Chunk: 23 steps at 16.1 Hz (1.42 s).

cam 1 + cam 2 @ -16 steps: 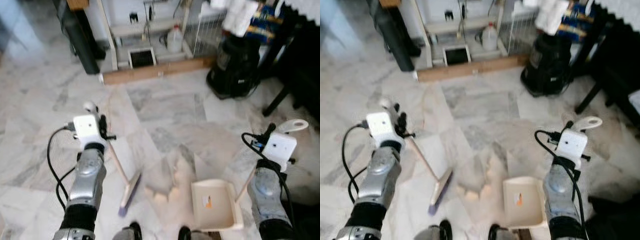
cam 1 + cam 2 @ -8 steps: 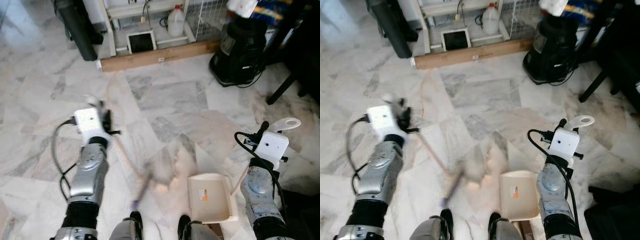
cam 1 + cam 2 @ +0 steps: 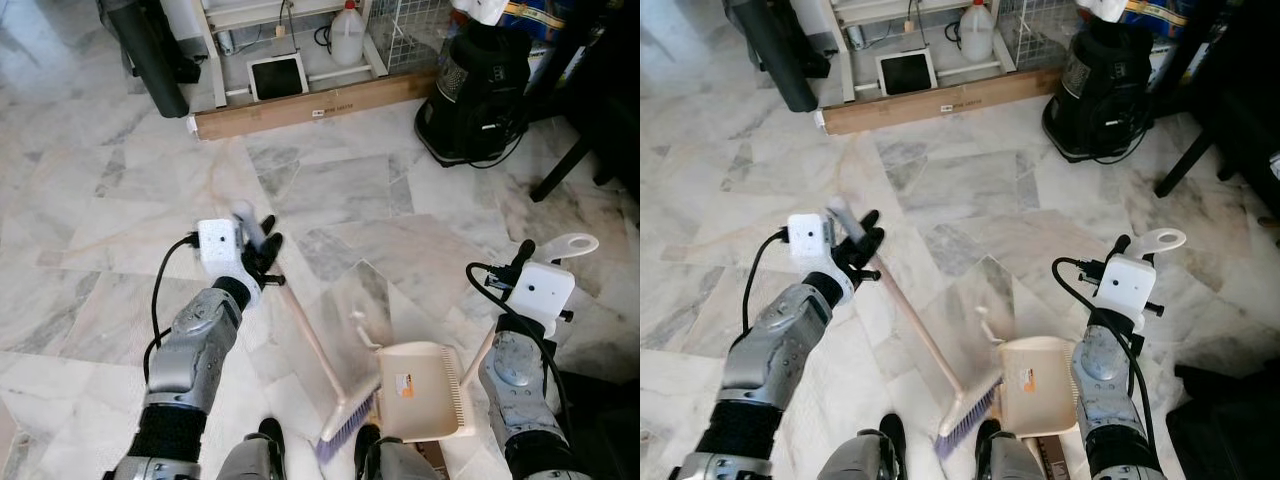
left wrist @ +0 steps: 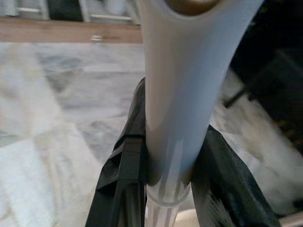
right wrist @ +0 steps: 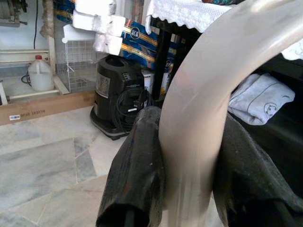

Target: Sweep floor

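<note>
My left gripper (image 3: 263, 257) is shut on the pale broom handle (image 3: 305, 335), which slants down to the purple-bristled brush head (image 3: 349, 427). The brush head rests on the marble floor against the open edge of the cream dustpan (image 3: 428, 405). A small pale scrap (image 3: 358, 327) lies just beyond the pan. My right gripper (image 3: 519, 262) is shut on the dustpan's upright handle, whose loop end (image 3: 581, 244) sticks up past it. In the left wrist view black fingers (image 4: 127, 184) clamp the broom handle (image 4: 182, 85). In the right wrist view fingers (image 5: 137, 175) clamp the dustpan handle (image 5: 199, 109).
A black vacuum cleaner (image 3: 472, 92) stands at the back right beside dark furniture legs (image 3: 562, 168). A long brown box (image 3: 310, 102) lies along a white shelf with a tablet (image 3: 276, 75) and a jug (image 3: 347, 20). A black bag (image 3: 150, 55) leans at the back left. My feet (image 3: 268, 440) stand close to the brush.
My left arm has swung the broom to the right, so the brush head moved from left of the debris up to the dustpan's mouth. The dustpan arm stayed put; the camera shifted slightly.
</note>
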Tool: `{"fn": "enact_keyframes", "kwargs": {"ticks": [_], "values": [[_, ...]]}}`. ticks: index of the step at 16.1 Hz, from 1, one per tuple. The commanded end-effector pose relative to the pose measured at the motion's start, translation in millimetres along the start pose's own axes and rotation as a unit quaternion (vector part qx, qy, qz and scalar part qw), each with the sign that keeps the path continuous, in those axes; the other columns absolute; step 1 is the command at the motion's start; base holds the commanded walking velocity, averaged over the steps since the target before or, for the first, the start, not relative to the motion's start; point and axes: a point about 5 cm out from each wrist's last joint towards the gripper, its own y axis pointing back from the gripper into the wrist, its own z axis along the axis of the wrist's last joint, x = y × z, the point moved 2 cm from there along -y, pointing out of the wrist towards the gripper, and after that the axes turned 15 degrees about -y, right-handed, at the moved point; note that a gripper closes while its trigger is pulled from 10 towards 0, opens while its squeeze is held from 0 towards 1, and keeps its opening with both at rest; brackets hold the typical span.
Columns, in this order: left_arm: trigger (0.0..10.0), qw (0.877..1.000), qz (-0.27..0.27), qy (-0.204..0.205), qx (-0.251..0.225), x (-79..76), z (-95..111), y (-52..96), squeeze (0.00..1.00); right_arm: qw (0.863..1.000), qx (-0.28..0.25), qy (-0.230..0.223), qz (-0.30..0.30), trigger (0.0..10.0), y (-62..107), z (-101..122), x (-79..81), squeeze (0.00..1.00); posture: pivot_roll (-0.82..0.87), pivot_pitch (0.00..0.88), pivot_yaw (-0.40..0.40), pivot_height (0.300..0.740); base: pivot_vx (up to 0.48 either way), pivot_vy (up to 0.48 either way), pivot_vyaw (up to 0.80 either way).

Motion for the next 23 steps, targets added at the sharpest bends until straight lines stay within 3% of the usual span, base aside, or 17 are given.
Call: {"fn": "enact_keyframes", "kwargs": {"ticks": [1,2,4,8,12,18,20,23], "values": [[10.0,1.000,-0.017,0.008,-0.011,-2.8,6.6,2.1,0.00,1.000,0.013,0.008,-0.004,10.0,3.6,-6.5,-3.1,0.00,0.08,0.301,0.041,0.740,0.000,0.000,0.00],[10.0,1.000,-0.007,0.011,-0.019,2.1,11.9,1.6,0.00,1.000,0.012,0.009,-0.005,10.0,3.3,-6.2,-2.9,0.00,0.08,0.299,0.041,0.740,0.000,0.000,0.00],[10.0,0.997,0.043,0.010,-0.058,29.2,37.4,2.3,0.00,1.000,0.003,0.017,-0.018,10.0,2.0,-3.9,-6.4,0.00,0.08,0.296,0.040,0.740,0.000,0.000,0.00],[10.0,0.991,0.087,0.011,-0.105,59.0,69.8,11.5,0.00,0.998,-0.030,0.029,-0.042,10.0,-4.0,9.7,-14.2,0.00,0.08,0.303,0.036,0.740,0.000,0.000,0.00],[10.0,0.982,0.137,0.014,-0.129,70.9,78.6,14.8,0.00,0.997,-0.045,0.036,-0.042,10.0,-7.5,15.9,-12.7,0.00,0.08,0.310,0.033,0.740,0.000,0.000,0.00],[10.0,0.978,0.180,-0.019,-0.106,70.1,62.3,17.0,0.00,0.996,-0.057,0.054,-0.049,10.0,-6.1,18.4,-13.9,0.00,0.08,0.337,0.031,0.740,0.000,0.000,0.00],[10.0,0.984,0.144,-0.063,-0.080,51.5,46.8,9.1,0.00,0.996,-0.056,0.051,-0.050,10.0,-5.0,18.6,-13.6,0.00,0.07,0.344,0.030,0.740,0.000,0.000,0.00],[10.0,0.992,0.092,-0.060,-0.066,30.7,37.0,0.8,0.00,0.996,-0.056,0.052,-0.052,10.0,-3.3,18.4,-15.3,0.00,0.06,0.338,0.032,0.740,0.000,0.000,0.00]]}}
